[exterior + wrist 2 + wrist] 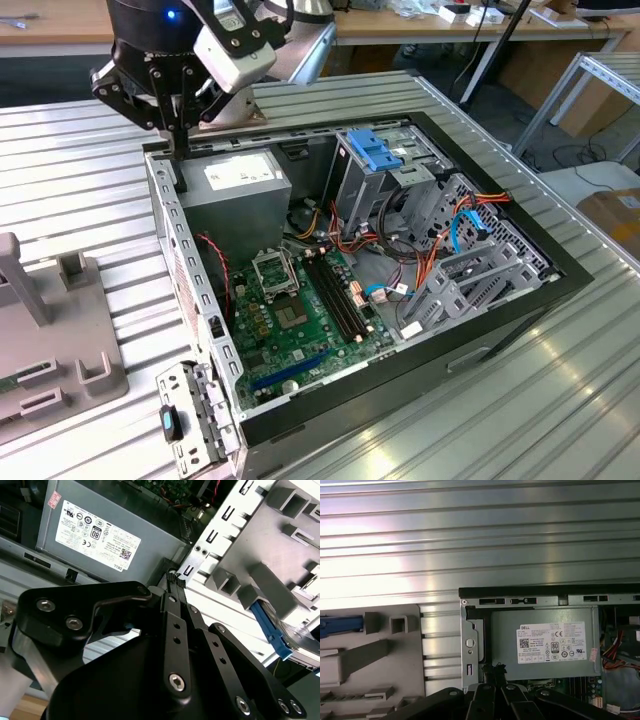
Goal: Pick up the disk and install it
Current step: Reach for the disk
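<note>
The disk (302,639) lies in a grey fixture (280,540) beside the computer case, silver-grey with a bright blue carrier frame (270,627) along one side. In the first wrist view just the blue frame (340,624) of it shows, at the fixture's (370,655) edge. My gripper (180,150) hangs over the case's corner wall by the power supply (235,185), on the exterior view's left. Its black fingers meet at the tips in both wrist views (174,579) (496,669) with nothing between them. The disk is apart from the gripper.
The open computer case (520,300) holds a green motherboard (300,320), cables and a drive cage with a blue plastic tab (380,150). The grey fixture (60,350) stands at the exterior view's left on the ribbed metal table (80,170).
</note>
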You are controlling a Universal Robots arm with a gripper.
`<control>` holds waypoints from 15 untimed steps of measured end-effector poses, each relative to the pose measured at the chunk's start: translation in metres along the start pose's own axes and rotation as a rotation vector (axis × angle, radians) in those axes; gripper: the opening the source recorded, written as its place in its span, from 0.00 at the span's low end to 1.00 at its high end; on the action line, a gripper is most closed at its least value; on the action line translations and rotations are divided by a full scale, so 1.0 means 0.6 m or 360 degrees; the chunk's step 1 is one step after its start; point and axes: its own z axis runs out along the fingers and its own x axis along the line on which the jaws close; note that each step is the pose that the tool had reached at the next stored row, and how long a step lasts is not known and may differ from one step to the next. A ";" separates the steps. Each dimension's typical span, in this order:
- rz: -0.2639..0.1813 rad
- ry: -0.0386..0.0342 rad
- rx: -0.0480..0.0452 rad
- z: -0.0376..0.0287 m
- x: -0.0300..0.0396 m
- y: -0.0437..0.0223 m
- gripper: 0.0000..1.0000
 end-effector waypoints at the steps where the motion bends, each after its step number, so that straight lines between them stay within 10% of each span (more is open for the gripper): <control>1: 0.0000 0.0000 0.0000 0.000 0.001 0.000 0.11; 15: 0.0000 0.0000 0.0000 -0.001 0.040 -0.003 0.11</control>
